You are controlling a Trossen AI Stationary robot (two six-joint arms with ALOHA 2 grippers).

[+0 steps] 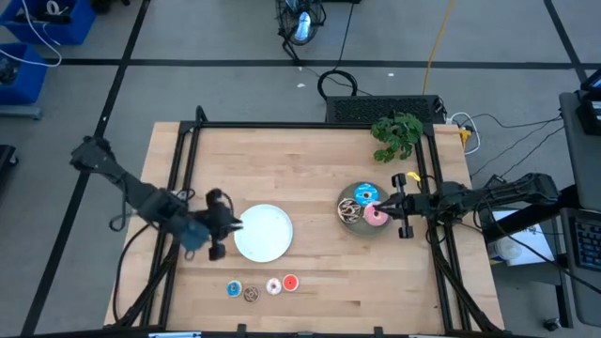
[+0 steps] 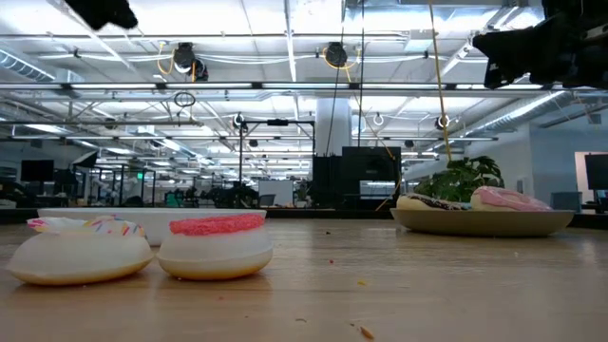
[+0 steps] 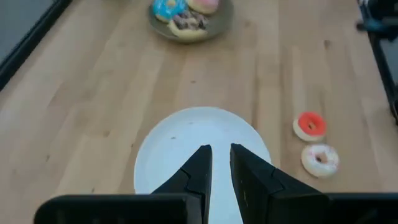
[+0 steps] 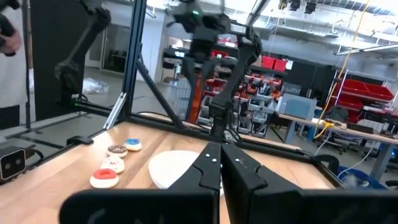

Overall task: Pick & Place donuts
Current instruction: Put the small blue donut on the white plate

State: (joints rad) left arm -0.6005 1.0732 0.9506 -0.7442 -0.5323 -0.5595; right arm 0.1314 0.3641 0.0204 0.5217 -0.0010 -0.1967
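— Where are the donuts on the wooden surface (image 1: 310,272)?
— Three larger ones — pink donut (image 1: 377,215), blue sprinkled donut (image 1: 365,194), brown-white donut (image 1: 349,210) — lie flat in the gray plate (image 1: 361,228). Four tiny ones (image 1: 262,287) lie in a row near the front edge, holes up.
— And the arms?
— Left gripper (image 1: 223,223) is at the white plate's (image 1: 264,233) rim, right gripper (image 1: 398,200) beside the gray plate; both sets of fingers nearly closed, holding nothing.

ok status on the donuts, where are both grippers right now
Left gripper shut, empty, at white plate edge. Right gripper shut, empty, beside gray plate with three larger donuts. Four tiny donuts in a row near front edge. Nothing in the way.
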